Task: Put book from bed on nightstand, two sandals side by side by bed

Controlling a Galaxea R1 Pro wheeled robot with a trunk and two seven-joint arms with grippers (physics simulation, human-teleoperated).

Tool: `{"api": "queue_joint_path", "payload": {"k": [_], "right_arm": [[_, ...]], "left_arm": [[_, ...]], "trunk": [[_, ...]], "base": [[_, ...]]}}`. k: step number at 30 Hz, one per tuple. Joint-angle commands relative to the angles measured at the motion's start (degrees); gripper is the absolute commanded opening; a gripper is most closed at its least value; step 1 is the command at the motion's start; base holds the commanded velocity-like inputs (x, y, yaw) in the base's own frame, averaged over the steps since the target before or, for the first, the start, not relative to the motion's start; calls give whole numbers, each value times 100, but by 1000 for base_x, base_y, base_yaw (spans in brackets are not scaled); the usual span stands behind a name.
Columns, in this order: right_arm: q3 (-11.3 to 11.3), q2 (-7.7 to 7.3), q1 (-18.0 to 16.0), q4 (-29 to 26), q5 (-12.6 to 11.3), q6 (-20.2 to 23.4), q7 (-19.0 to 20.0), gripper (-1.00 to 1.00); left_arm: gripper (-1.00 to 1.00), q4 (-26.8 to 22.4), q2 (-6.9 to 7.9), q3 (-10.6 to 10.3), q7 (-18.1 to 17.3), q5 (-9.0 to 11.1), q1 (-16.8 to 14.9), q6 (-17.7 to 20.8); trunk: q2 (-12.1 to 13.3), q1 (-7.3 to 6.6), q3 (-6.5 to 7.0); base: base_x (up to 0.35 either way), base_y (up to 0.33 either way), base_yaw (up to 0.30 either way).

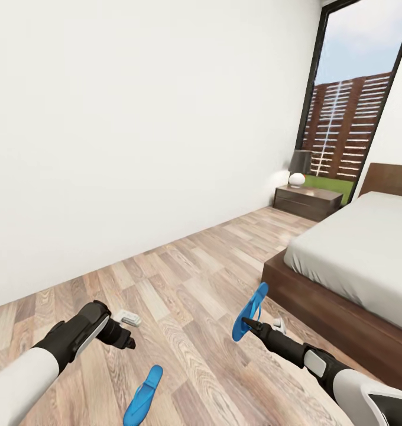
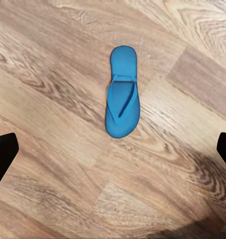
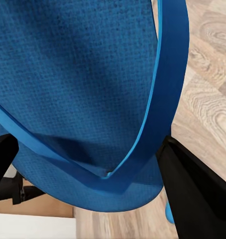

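From the head camera, the right gripper holds one blue sandal up off the wood-plank floor, its fingers pinching the sandal, just beside the dark frame of the bed. The second sandal lies flat on the floor near the lower edge, between the two arms. The left gripper hangs above the floor beside it; its fingers' spread cannot be told here. A nightstand with a lamp on it stands by the window, beyond the bed.

In the left wrist camera, the lying sandal rests strap-up on the planks, apart from the dark fingers, which stand wide open at either edge.

In the right wrist camera, the held sandal sits close against the lens, its sole and strap between the dark fingers.
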Motion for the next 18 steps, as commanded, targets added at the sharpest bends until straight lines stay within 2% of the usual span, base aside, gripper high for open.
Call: {"api": "queue_joint_path", "payload": {"k": [1,10,13,16,18], "right_arm": [[-56,-1,-3,0,3,63,30,-100],[-47,-1,-2,0,38,60,31,-100],[-43,4,-2,-3,36,60,34,-100],[-42,3,-2,-7,39,60,71,-100],[-44,1,-4,-3,47,60,147,-100]], "left_arm": [[100,-3,7,-33,25,56,-7,-36],[100,-4,11,2,-67,60,-7,-224],[100,-5,-2,42,-102,58,-7,-276],[100,-10,-20,203,-110,63,-7,-435],[100,-8,-32,470,-114,64,-7,-558]], "trunk": [[-44,21,-24],[-405,219,-186],[-409,227,-252],[-413,234,-319],[-416,240,-363]], "base": [[0,0,0],[0,0,0],[0,0,0],[0,0,0],[0,0,0]]}}
